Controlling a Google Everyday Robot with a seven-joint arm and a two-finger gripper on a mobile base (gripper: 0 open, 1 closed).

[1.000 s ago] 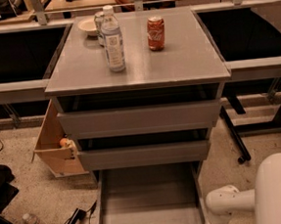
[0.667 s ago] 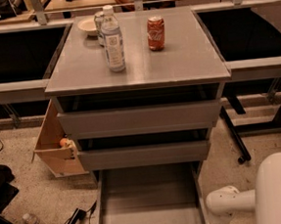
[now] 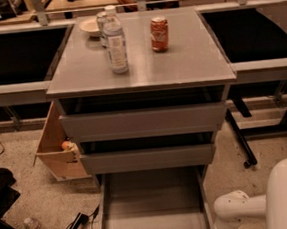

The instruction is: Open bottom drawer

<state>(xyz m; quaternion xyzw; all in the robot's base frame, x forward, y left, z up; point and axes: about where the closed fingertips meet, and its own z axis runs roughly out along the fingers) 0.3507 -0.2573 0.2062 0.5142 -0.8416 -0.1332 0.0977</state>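
The grey cabinet (image 3: 139,66) has two wider drawer fronts, the top one (image 3: 143,120) and the middle one (image 3: 148,158), both slightly out. Below them the bottom drawer (image 3: 154,206) stands pulled far out toward me. Its smooth grey tray interior shows, and its flat front is cut off by the lower frame edge. Only white arm segments (image 3: 242,208) show at the bottom right, just right of the open drawer. My gripper is out of view.
A water bottle (image 3: 116,46), a soda can (image 3: 159,34) and a bowl (image 3: 90,26) stand on the cabinet top. A tan cardboard box (image 3: 56,144) leans at the cabinet's left. A black object (image 3: 0,194), a floor bottle (image 3: 32,225) and cables (image 3: 73,228) lie left. A table leg with a caster (image 3: 248,163) stands to the right.
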